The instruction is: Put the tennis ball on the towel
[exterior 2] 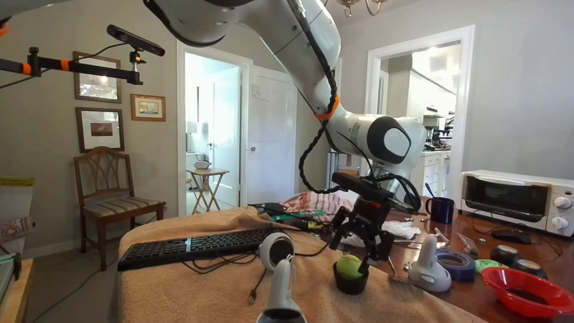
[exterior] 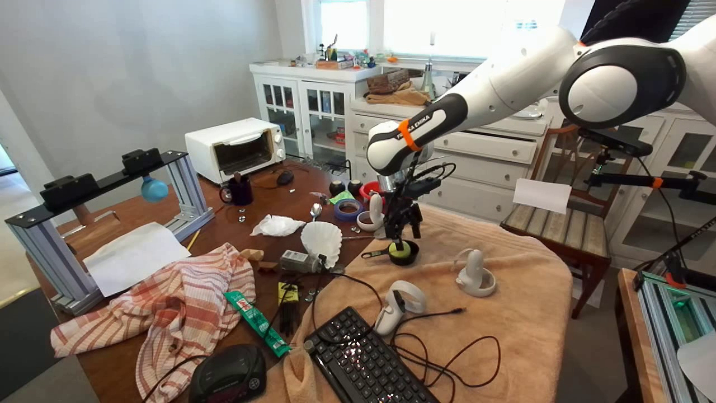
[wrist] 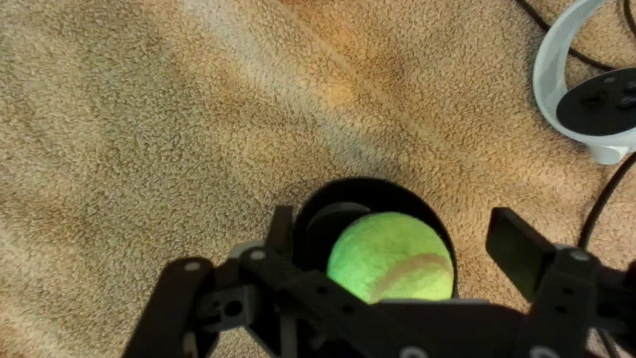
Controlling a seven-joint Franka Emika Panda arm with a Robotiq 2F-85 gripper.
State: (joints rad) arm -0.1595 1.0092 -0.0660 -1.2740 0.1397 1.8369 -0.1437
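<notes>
Currently, the fuzzy yellow-green tennis ball (exterior 2: 349, 265) sits inside a round black bowl (exterior 2: 350, 285), which stands upright on the tan terry towel (exterior: 520, 313) covering part of the dark brown bench (exterior: 274, 201). In the wrist view the ball lies toward the right side of the bowl. The black two-fingered tool (wrist: 397, 238) points down over it, its jaws spread wide: one finger is at the bowl's left rim, the other past the right rim, with the ball between them. Whether a fingertip touches the bowl, I cannot tell.

Nearby on the towel are a white ringed controller (exterior: 475, 274) and a long black keyboard (exterior: 366, 358); a second white controller (exterior: 390, 316) lies between keyboard and bowl. Elsewhere on the bench are a roll of blue tape (exterior 2: 462, 271), a shallow red dish (exterior 2: 500, 289), a dark mug (exterior 2: 441, 210), a white toaster oven (exterior: 235, 148) and a crumpled red-and-white striped cloth (exterior: 190, 291). A light blue ball (exterior: 154, 190) hangs below a black bar (exterior: 114, 186).
</notes>
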